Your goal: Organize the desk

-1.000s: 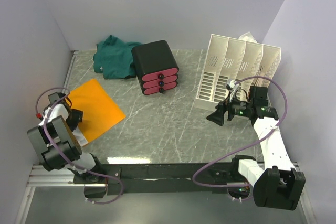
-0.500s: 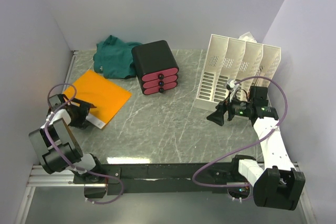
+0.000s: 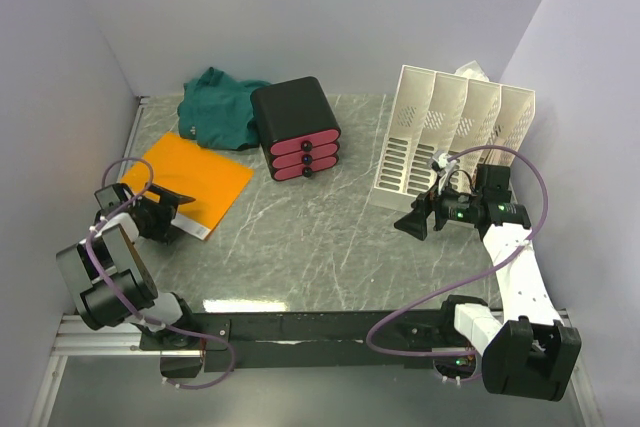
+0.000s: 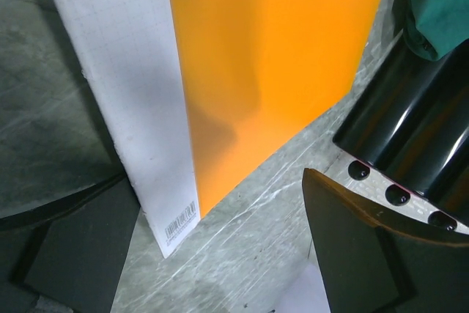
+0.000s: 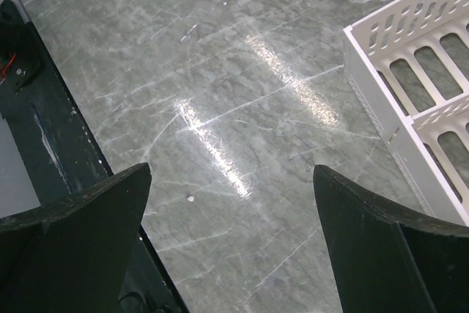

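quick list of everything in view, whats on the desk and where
desk: one, grey-green marble, under everything
folder: one, orange with white barcode strip, flat at left
cloth: one, dark green, crumpled, far left
drawer box: one, black with three pink fronts, far middle
file rack: one, white, slotted, far right
white object: one, behind the rack, unidentifiable
left arm: one, black, purple cable, jaws open at the folder's near edge
right arm: one, white and black, jaws open over bare desk by the rack
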`<state>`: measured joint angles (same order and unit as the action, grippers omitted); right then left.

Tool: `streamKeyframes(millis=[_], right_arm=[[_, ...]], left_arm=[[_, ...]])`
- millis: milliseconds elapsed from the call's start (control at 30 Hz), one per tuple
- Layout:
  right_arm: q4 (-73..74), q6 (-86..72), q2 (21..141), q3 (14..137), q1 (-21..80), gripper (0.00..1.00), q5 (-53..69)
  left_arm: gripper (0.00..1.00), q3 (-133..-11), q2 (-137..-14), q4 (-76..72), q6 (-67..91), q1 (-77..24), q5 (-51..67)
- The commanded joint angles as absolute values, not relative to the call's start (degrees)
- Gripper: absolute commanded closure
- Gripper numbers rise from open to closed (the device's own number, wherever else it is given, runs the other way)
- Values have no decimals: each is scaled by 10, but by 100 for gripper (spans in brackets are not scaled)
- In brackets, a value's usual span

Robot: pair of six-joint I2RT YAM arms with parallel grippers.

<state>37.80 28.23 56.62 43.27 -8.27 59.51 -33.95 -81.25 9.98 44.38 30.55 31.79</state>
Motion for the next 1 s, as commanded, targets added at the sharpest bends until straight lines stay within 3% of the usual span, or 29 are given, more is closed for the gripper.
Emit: streamKeyframes(millis=[0,33,200,500,633,700,967], right_arm=[[378,291,562,453,-87,0,607],[379,291,562,453,-86,0,606],[381,293,562,454,-86,0,606],[382,295,562,454,-86,0,606],[384,299,564,454,-86,0,608],[385,300,565,455,-87,0,611],[419,348,563,459,-84,0,637]], left_arm=[[6,-320,-814,81,429,302,332],[7,-317,-809,74,432,301,334],[38,-304,-795,49,439,301,345],[71,-298,-786,28,434,302,365],[94,-303,-769,29,433,304,374],[99,-308,-760,34,432,305,373],[99,-314,-731,47,430,308,392]])
